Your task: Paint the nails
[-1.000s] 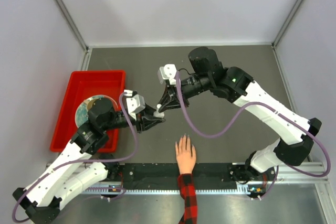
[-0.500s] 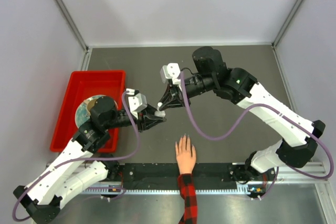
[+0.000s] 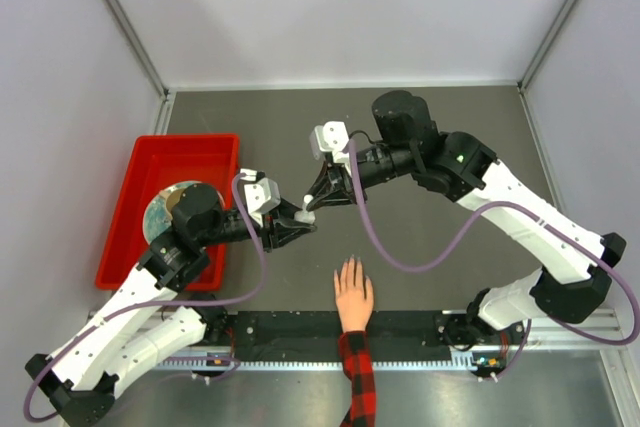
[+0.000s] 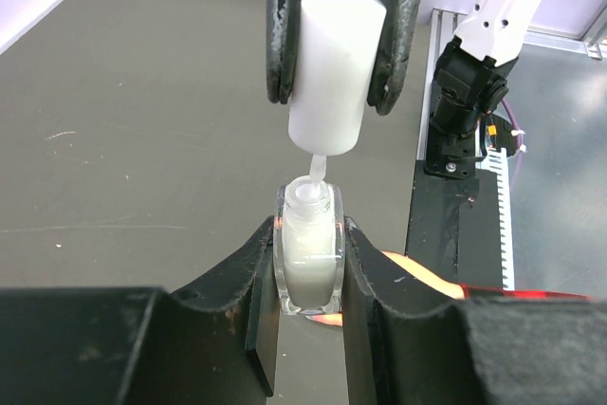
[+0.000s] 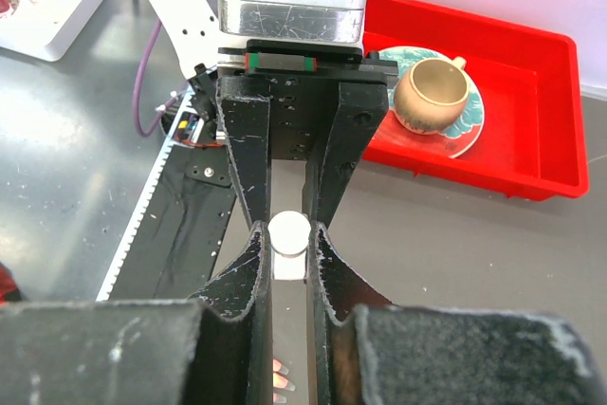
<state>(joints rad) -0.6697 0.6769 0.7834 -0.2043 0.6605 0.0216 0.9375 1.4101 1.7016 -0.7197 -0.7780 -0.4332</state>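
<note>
A light-skinned hand (image 3: 352, 295) in a red-and-black plaid sleeve lies flat at the table's near edge. Its nails (image 3: 349, 263) are tiny pale tips; some also show below my right gripper as nails (image 5: 284, 387). My left gripper (image 4: 308, 239) is shut on a small clear bottle (image 4: 308, 255) of whitish polish, held upright above the table. My right gripper (image 5: 289, 237) is shut on the white cap (image 4: 332, 68), lifted just off the bottle. The brush stem (image 4: 316, 168) still dips into the neck. From above, both grippers meet left of and beyond the hand at the cap (image 3: 307, 206).
A red tray (image 3: 185, 140) stands at the left, holding a patterned plate (image 5: 469, 130) and a tan cup (image 5: 432, 92). A black rail (image 3: 420, 327) runs along the near edge, with the arm bases on it.
The right wrist has drifted slightly to the right and the cap has lifted a little from the bottle. The left arm and the hand have stayed put.
</note>
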